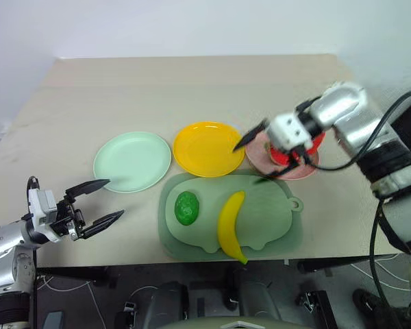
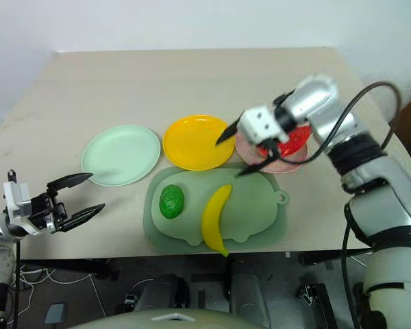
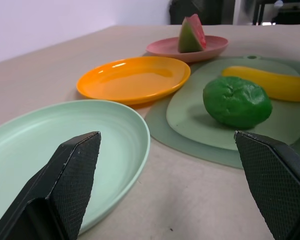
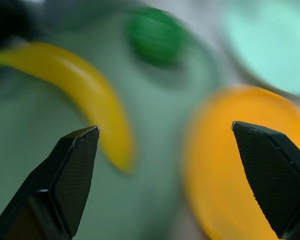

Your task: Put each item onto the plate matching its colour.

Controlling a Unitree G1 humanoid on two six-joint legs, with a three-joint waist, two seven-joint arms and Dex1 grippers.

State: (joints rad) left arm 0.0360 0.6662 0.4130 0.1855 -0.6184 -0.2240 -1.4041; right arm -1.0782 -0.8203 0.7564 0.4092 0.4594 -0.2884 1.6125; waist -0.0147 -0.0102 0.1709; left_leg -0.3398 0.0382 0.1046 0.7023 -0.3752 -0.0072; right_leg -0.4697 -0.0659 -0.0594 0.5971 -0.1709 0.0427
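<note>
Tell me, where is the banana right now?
In the head views the banana lies on the pig-shaped mat, on its right half, just right of the green ball and in front of the yellow plate.

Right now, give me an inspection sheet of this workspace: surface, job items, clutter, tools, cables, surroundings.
Surface: beige table, with a sage-green pig-shaped mat near its front edge.
Job's things: watermelon wedge on the pink plate; banana and green ball on the mat; yellow plate and mint plate hold nothing.
Clutter: nothing seen.
Tools: left tool open, holding nothing, near the table's front edge by the mint plate; right tool open, holding nothing, above the gap between the yellow and pink plates.
Cables: black cable looping along the right arm; more cables on the floor.
Surroundings: pale wall behind the table.
</note>
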